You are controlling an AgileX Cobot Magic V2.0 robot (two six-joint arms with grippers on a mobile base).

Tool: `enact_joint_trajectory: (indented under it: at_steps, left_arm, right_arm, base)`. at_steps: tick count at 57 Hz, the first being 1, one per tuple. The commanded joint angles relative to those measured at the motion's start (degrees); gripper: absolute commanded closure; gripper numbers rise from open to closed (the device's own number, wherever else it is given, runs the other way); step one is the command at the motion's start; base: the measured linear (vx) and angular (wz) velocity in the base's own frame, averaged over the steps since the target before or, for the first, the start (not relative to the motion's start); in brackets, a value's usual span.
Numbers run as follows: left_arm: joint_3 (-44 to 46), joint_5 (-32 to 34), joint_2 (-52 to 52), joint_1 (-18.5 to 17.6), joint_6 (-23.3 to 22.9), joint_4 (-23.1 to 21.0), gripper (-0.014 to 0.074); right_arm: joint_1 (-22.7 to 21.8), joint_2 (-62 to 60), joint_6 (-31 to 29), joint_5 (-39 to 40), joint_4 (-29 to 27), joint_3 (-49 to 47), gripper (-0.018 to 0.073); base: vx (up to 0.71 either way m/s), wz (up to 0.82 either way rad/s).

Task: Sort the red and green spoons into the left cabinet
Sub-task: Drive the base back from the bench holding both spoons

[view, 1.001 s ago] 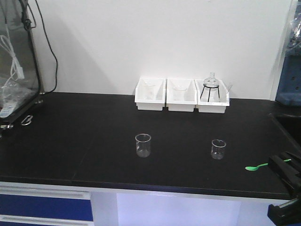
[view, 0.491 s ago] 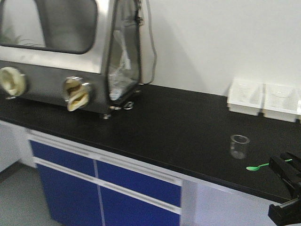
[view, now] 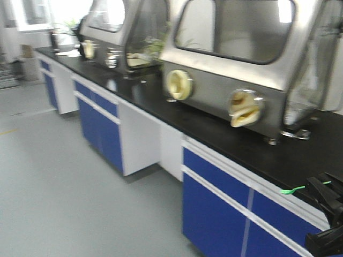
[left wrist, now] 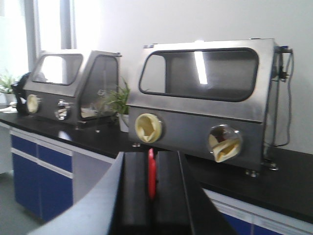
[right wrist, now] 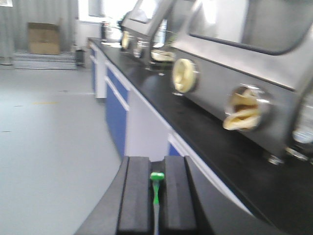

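Carriage seemed the reason: left claw (left wrist: 151,157) clamped the slender red plastic spoon (left wrist: 152,176) inside its jaws; right claw (right wrist: 157,161) likewise pinched the slender green plastic spoon (right wrist: 156,188).

You see a red spoon (left wrist: 151,174), a green spoon (right wrist: 156,188), a black tabletop (view: 225,136) and blue drawer fronts (view: 214,182).

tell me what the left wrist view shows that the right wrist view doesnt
Only the left wrist view: the red spoon clamped in the left gripper, and the white wall behind the boxes. Only the right wrist view: the green spoon clamped in the right gripper, open grey floor and a cardboard box. Both: steel glove boxes on the black countertop over blue cabinet fronts.
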State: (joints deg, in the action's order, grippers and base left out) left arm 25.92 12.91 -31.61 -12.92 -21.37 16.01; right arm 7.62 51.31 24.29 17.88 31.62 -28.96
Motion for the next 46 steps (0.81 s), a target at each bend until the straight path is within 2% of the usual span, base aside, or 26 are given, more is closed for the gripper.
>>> enact_joint_trajectory:
  at_steps: [1,46]
  left_arm:
    - [1.68,4.17,-0.09,-0.25,0.13,-0.63,0.0603]
    - [1.68,4.17,-0.09,-0.25,0.13,-0.63,0.0603]
  right_arm:
    - [-0.12,-0.51,-0.08,4.06,-0.33,-1.55,0.0538]
    - [-0.12,-0.51,-0.08,4.06,-0.33,-1.55,0.0538]
  base:
    - [0.11,0.67]
    - [0.22,0.60]
